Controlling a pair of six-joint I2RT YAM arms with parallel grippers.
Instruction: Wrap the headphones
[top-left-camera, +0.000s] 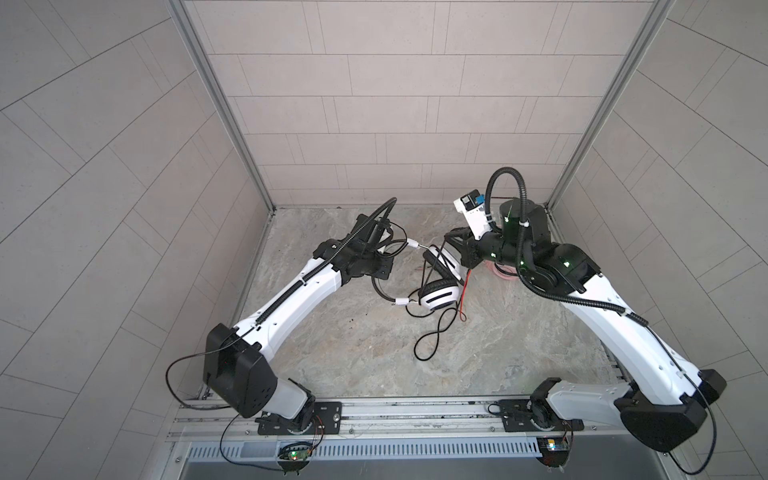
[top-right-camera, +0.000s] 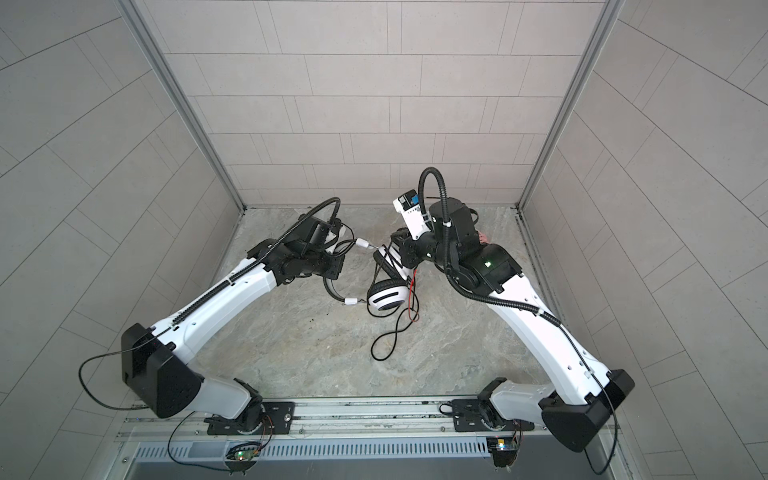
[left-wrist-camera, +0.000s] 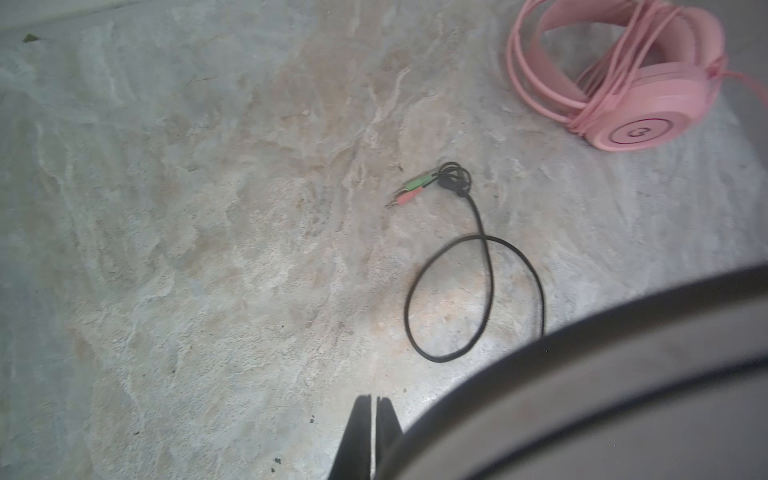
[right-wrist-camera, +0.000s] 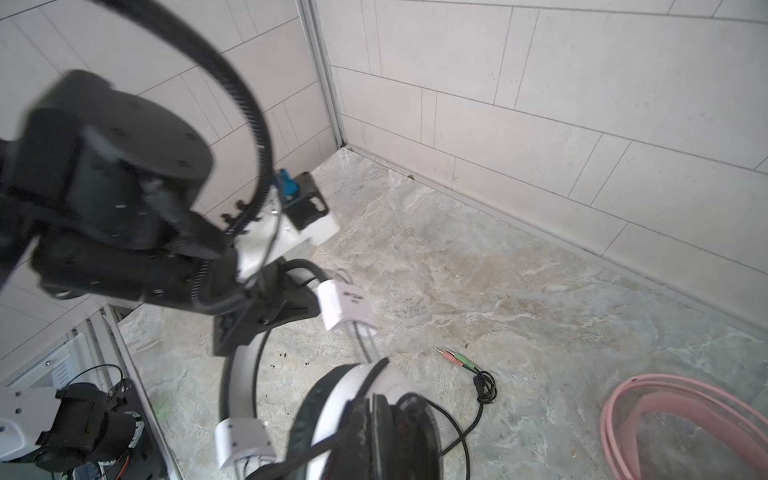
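Marbled tabletop (left-wrist-camera: 208, 249) — pink headset (left-wrist-camera: 648, 124), loose black cable (left-wrist-camera: 481, 226) — headband (left-wrist-camera: 582, 395) across foreground

The right arm (top-left-camera: 623, 340) hides most of the pink headset (top-left-camera: 503, 271) in both top views. The left wrist view shows the headband (left-wrist-camera: 602, 395) blurred and cut off.

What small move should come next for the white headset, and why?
Probably the right gripper should pull the black cable once around the headband: the left gripper holds that band, and the cable lies in loose loops on the table.
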